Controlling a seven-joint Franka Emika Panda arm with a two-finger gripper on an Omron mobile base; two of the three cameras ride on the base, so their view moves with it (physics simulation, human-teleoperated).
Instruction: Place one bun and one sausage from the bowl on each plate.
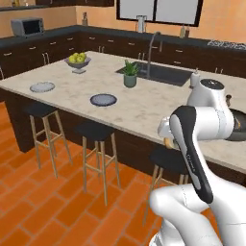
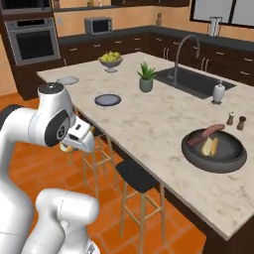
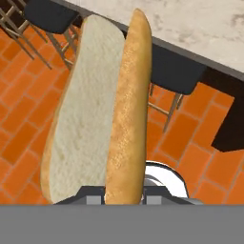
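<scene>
Gripper (image 2: 69,145) clenched on one bun (image 3: 97,107), suspended off the near edge of the island counter (image 1: 144,108), above the orange tile floor (image 1: 43,211) and the row of stools (image 1: 98,132). Bun split lengthwise, pale cut face and golden crust both visible in the hand view; long axis aligned with the fingers, free end extending away from the hand toward the counter edge. A small part of the bun visible under the hand in the right base view.

Counter surface wide and mostly bare between the plates and the bowl. Sink (image 2: 196,82) recessed at the far side; potted plant (image 2: 146,78) just beside its near corner.

Count on the counter:
- Two plates: pale grey plate (image 1: 42,87) near the left end, blue-grey plate (image 1: 103,100) further along, well apart from each other, both bare.
- One bowl (image 2: 214,151) near the right end, close to the near edge, containing two sausages (image 2: 206,134) and one bun half-hidden beside them.
- One fruit bowl (image 1: 78,61).
- Two small shakers (image 2: 236,121) beyond the bowl.
- Three stools under the near edge.
</scene>
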